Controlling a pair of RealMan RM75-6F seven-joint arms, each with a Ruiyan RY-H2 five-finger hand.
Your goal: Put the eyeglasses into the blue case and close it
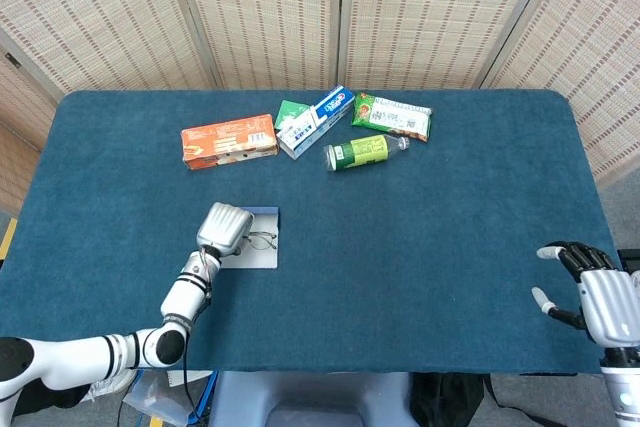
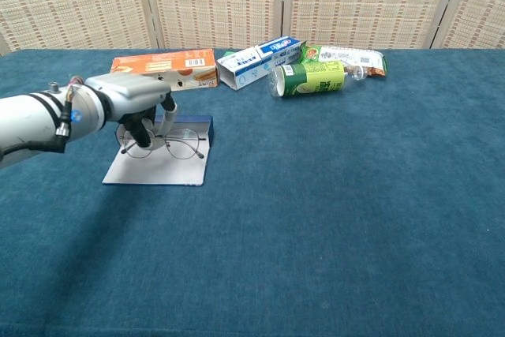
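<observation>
Left robot hand (image 2: pixel 139 99) grasping eyeglasses (image 2: pixel 167 147), long axis crosswise, over open blue case (image 2: pixel 162 165).

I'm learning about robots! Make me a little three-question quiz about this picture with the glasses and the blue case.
1. True or false: the left robot hand holds the eyeglasses over the open blue case.
2. Which lies nearest the blue case? A) the orange box B) the green bottle C) the snack bag
3. Fill in: the right robot hand holds ____.

Key:
1. True
2. A
3. nothing; its fingers are apart, near the table's right edge.
</observation>
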